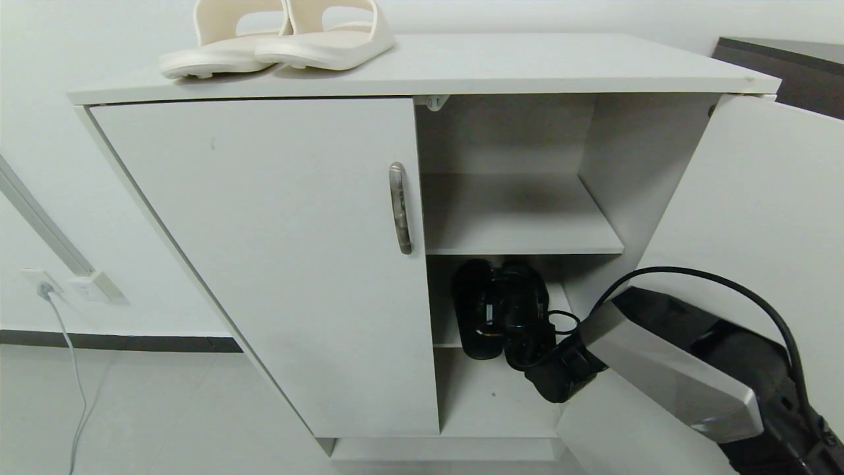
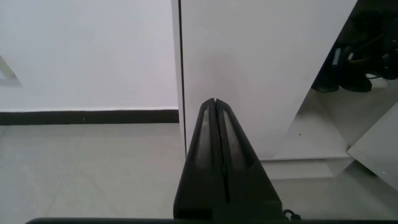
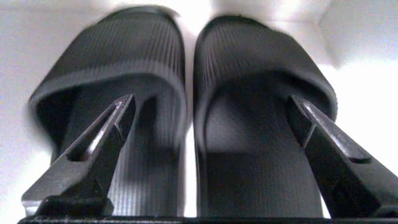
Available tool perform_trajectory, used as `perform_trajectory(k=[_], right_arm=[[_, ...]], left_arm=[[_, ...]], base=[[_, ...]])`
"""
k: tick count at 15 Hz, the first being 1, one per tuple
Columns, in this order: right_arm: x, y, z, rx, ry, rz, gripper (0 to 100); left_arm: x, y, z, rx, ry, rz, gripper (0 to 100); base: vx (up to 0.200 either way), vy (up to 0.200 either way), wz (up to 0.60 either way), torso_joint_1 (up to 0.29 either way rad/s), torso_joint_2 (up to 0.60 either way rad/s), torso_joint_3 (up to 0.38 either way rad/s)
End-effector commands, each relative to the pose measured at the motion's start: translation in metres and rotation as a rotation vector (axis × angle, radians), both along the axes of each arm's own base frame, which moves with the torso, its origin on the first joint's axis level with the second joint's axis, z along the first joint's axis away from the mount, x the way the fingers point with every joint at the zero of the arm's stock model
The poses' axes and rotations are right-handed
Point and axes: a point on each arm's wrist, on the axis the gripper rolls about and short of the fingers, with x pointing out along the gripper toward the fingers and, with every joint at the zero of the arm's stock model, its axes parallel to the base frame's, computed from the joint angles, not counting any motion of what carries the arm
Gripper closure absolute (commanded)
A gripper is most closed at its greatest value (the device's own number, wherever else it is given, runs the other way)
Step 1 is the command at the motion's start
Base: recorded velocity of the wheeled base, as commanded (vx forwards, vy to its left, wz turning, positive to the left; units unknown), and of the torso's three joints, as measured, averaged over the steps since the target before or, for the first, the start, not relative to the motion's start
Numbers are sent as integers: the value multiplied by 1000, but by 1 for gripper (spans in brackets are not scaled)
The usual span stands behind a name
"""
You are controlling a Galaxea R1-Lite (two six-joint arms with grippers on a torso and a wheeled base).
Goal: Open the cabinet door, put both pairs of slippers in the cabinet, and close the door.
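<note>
The right gripper [image 1: 537, 369], at the lower centre-right of the head view, reaches into the open half of the cabinet [image 1: 461, 66]. Its fingers are spread to either side of the black slippers [image 1: 501, 310], which fits placing that pair on the middle shelf. The cream slippers [image 1: 277, 39] lie on the cabinet top at upper left, not yet stowed, while the left gripper [image 2: 214, 102], fingers pressed together, hangs idle before the closed door [image 2: 249, 62].

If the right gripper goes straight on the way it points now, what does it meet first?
The black slippers inside the cabinet: they lie directly ahead of the right gripper, between its open fingers, and seem very close.
</note>
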Motion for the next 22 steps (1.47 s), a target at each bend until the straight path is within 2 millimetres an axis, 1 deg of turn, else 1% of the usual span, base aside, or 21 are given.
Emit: perform_trajectory(k=[1, 3, 4, 7, 9, 12, 19, 22], right_arm=[[-41, -5, 39, 22, -25, 42, 0], [-87, -10, 48, 24, -12, 99, 0], [-104, -12, 48, 26, -8, 121, 0], [-143, -18, 44, 17, -7, 148, 0], [-149, -18, 41, 17, -9, 160, 0], [-153, -21, 37, 7, 5, 161, 0], [-156, -25, 40, 9, -5, 162, 0], [-156, -25, 41, 13, -11, 163, 0]], left_arm=[[0, 0, 0, 1, 1, -1, 100], [0, 0, 0, 2, 1, -1, 100], [0, 0, 0, 4, 1, -1, 100], [0, 0, 0, 2, 1, -1, 100], [0, 0, 0, 1, 1, -1, 100], [0, 0, 0, 1, 1, -1, 100], [0, 0, 0, -2, 1, 1, 100], [0, 0, 0, -2, 1, 1, 100]], base=[[0, 0, 0, 0, 0, 0], [0, 0, 0, 0, 0, 0], [0, 0, 0, 0, 0, 0], [0, 0, 0, 0, 0, 0], [0, 0, 0, 0, 0, 0], [0, 0, 0, 0, 0, 0], [-200, 0, 0, 1, 5, 2], [0, 0, 0, 0, 0, 0]])
